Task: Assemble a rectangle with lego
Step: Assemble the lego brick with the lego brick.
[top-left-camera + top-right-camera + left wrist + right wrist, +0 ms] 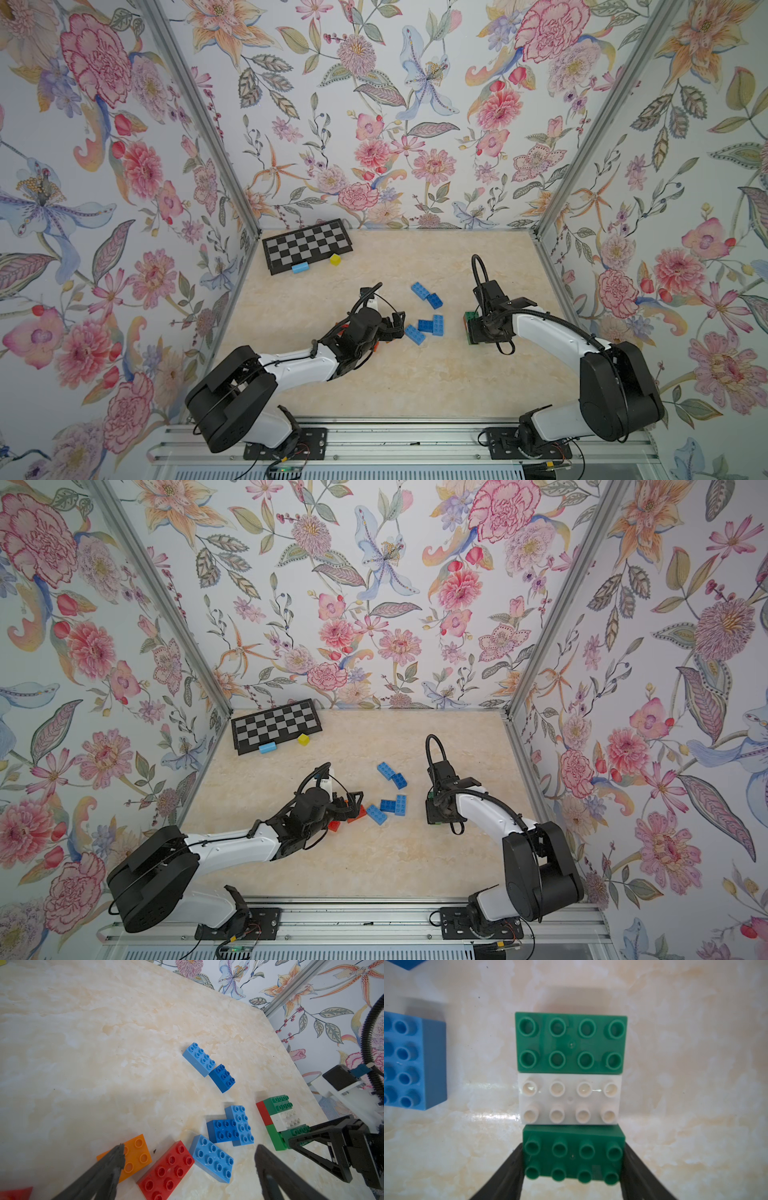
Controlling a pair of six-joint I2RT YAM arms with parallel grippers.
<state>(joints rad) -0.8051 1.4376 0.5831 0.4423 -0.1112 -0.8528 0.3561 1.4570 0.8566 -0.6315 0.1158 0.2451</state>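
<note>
The stack (265, 1113) sits on the right side of the table (374, 374). On top, a far green brick (571, 1043), a white brick (569, 1101) and a near green brick (573, 1159) lie side by side with long edges touching and studs up, over a lower layer that shows red and green. The right claw (573, 1147) is closed on the near green brick, one finger against each short end. Left of the stack, five blue bricks (424, 325) lie scattered mid-table, some touching each other. Further left lie a red brick (166, 1169), just beside the nearest blue one, and an orange brick (135, 1157). The left claw (190, 1147) hangs above these with its jaws spread wide, holding nothing. In the far left corner a chessboard (307, 245) lies flat, with a blue block (299, 268) at its near edge and a yellow cube (335, 259) just beside it
</note>
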